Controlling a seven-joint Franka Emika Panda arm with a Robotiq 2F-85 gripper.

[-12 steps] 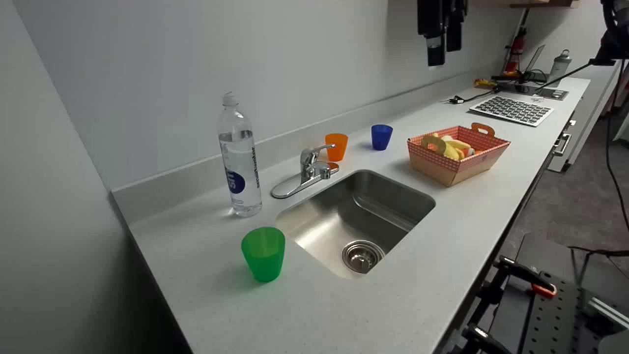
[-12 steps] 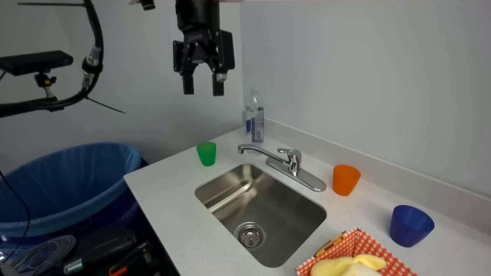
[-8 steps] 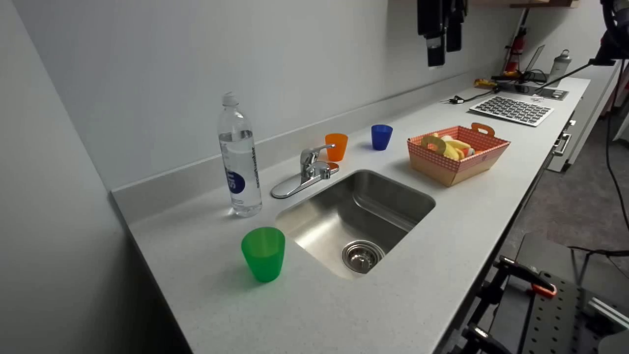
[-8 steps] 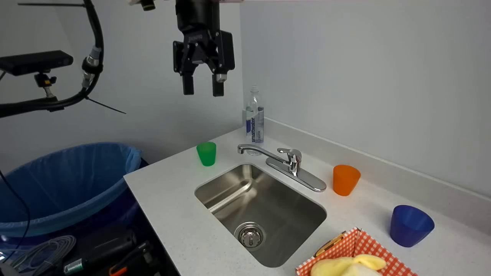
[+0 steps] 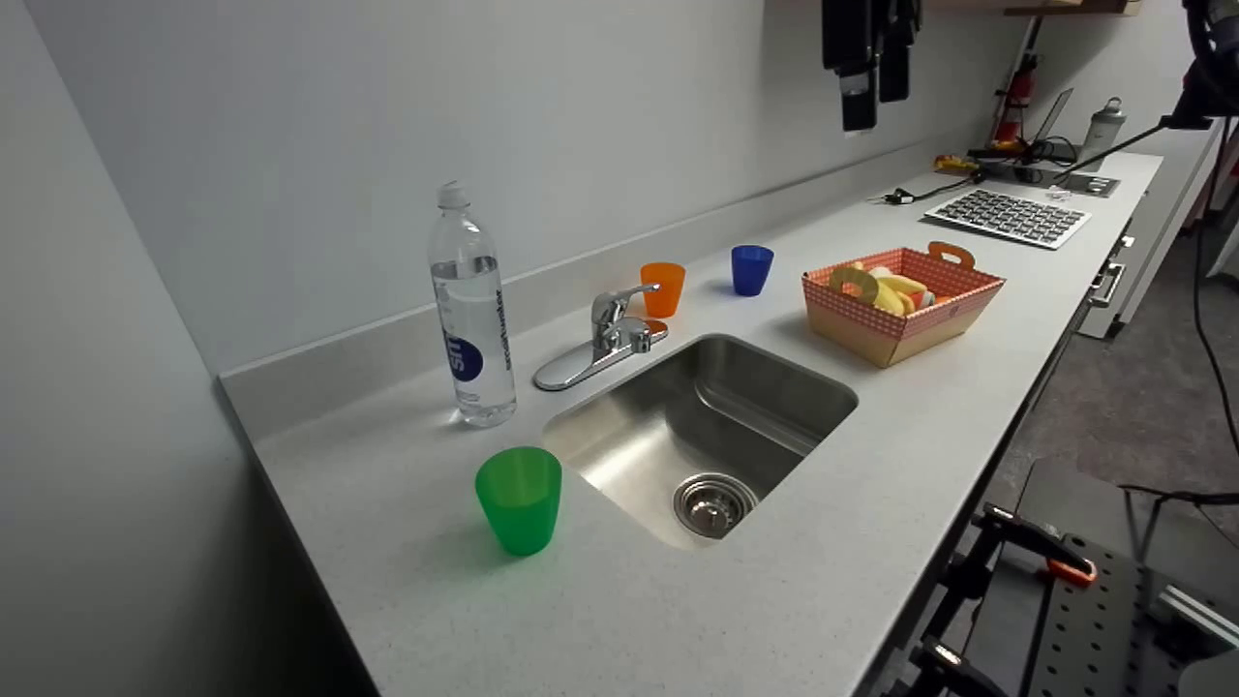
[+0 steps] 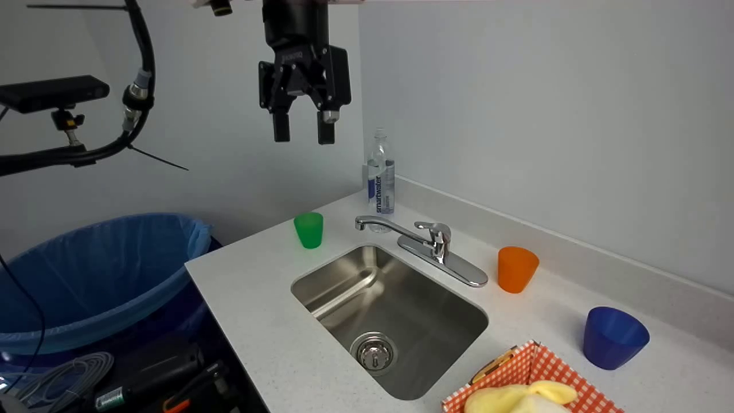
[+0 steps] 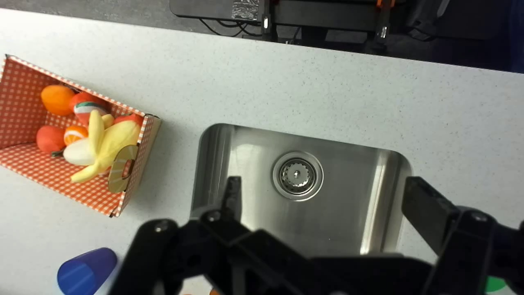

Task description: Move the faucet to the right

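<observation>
The faucet is small, shiny chrome, with a low curved spout and a short lever handle. It stands behind the sink in both exterior views. In an exterior view its spout points left, over the sink's far corner. In the wrist view the faucet is hidden behind the gripper body. My gripper is high above the counter in both exterior views, well apart from the faucet. It is open and empty; in the wrist view its fingers are wide apart over the sink.
A clear water bottle and a green cup stand near the faucet on one side. An orange cup and a blue cup stand on the other. A checkered basket of toy fruit sits beside the sink. A wall runs behind.
</observation>
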